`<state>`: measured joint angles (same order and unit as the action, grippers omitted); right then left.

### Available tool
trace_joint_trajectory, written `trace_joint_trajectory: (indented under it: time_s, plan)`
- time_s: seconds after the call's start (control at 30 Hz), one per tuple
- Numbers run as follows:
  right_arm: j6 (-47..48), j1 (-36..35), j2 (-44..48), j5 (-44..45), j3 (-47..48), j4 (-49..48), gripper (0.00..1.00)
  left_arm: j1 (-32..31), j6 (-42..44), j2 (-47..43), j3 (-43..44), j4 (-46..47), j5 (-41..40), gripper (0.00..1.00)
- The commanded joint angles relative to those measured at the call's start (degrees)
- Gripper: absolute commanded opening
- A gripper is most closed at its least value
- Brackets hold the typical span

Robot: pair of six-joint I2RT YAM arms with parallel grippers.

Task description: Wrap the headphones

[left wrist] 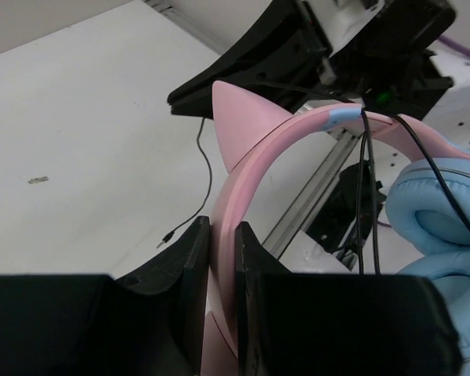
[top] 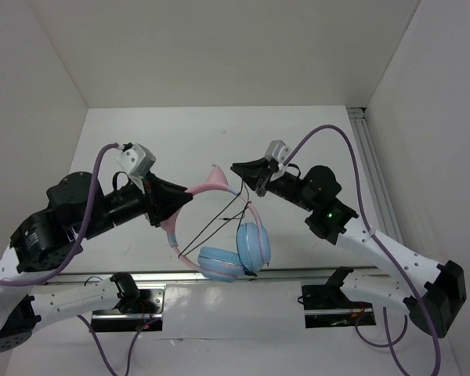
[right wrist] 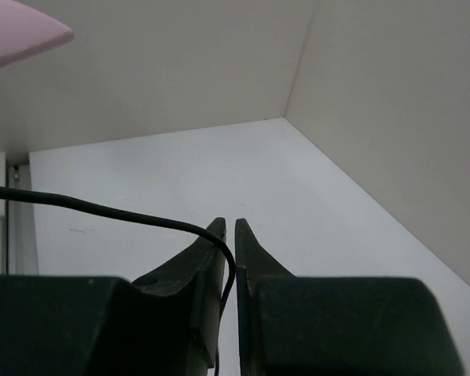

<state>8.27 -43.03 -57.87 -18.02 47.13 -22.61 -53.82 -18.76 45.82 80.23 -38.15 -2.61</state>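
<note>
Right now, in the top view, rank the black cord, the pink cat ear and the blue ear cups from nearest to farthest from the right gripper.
1. Black cord: passes between the right gripper's fingers.
2. Pink cat ear: just to its left.
3. Blue ear cups: farthest, hanging below, toward the arm bases.

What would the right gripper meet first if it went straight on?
Likely nothing near: ahead of the right gripper lies only the table, then the wall. The headphones sit off to one side, though depth is unclear.
</note>
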Motion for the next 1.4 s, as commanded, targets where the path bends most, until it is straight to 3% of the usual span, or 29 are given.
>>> trace_joint_trajectory:
  time_s: [0.0,0.33,0.57,1.07,1.2,1.37]
  plan:
    - [-4.4,0.9,0.8,-2.5,-2.6,-8.0,0.18,-0.8,-5.3,-2.1,1.6,11.1,6.5,0.00]
    - [-11.8,0.9,-1.5,-6.1,-9.9,-21.2,0.20,-0.8,-9.8,-2.1,0.8,13.3,-3.2,0.00]
    - [-14.2,0.9,-3.3,-7.6,-13.9,-25.3,0.17,-0.8,-13.3,-2.7,-2.7,13.9,-19.2,0.00]
    - [-20.4,0.3,-5.9,-8.4,-21.3,-36.6,0.17,-0.8,-18.4,-3.9,-9.8,22.1,-29.2,0.00]
    - [-21.0,-0.3,-8.9,-7.0,-21.9,-38.7,0.01,-0.8,-21.1,-3.9,-9.8,22.6,-29.7,0.00]
    - [-23.1,-0.9,-13.6,-9.0,-21.9,-43.0,0.00,-0.8,-22.9,-5.7,-11.5,26.1,-31.4,0.00]
